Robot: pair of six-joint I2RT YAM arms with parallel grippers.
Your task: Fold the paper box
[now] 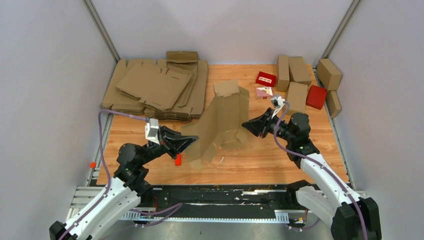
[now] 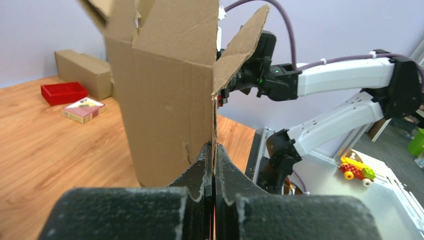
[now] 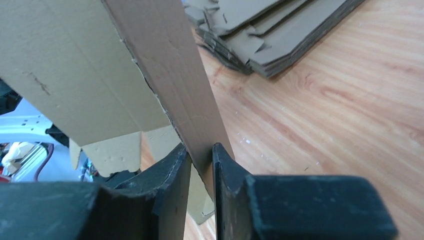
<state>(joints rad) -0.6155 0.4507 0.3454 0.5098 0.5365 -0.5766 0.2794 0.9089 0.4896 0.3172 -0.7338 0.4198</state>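
Pinching the paper box's (image 1: 225, 117) lower-left edge, the left hand (image 1: 192, 142) is clamped tight. The box hangs half-open over the surface (image 1: 285, 155) between both hands. The right hand (image 1: 248, 125) is closing on a side panel. Pulling unevenly could tear that thin edge, or it could slip free.

plain brown cardboard paper box (image 1: 222, 122), partly folded, standing upright near the middle of the wooden table (image 1: 280, 160). bent along its creases into a rough open sleeve, flaps hanging loose at top and bottom. pinched on its left edge by the left gripper (image 1: 194, 141), the right gripper closing on its right edge.
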